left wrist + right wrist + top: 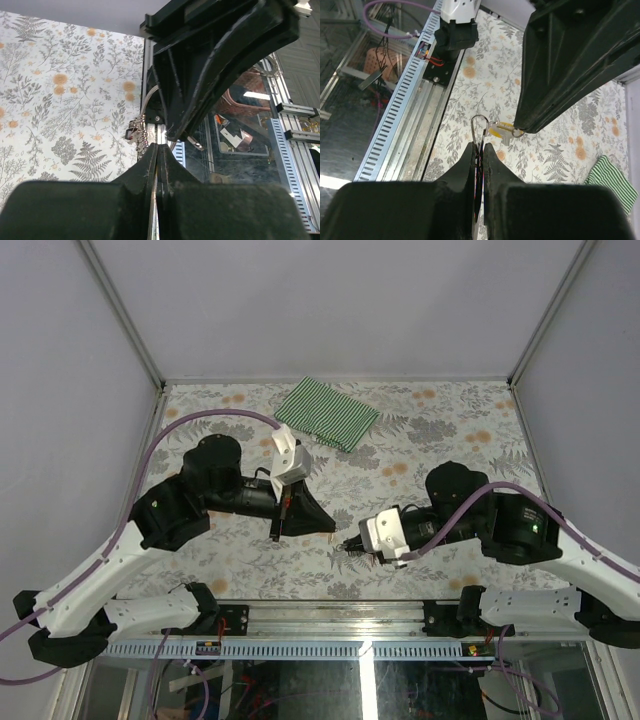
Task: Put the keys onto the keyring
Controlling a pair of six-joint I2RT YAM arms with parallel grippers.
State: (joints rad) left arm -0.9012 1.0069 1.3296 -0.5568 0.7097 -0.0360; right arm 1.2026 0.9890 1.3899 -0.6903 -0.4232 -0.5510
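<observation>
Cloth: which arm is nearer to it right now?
Left. The left arm has its wrist right by the near left edge of the cloth; the right arm lies well off to its near right.

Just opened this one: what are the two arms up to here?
Both arms meet high over the near middle of the floral table. The right end effector is shut on the keyring, its wire loop sticking out ahead. The left end effector, also shut, appears to hold the yellow-tagged key right beside that loop. Whether the key is threaded on yet cannot be told. The striped cloth lies apart at the far side.
</observation>
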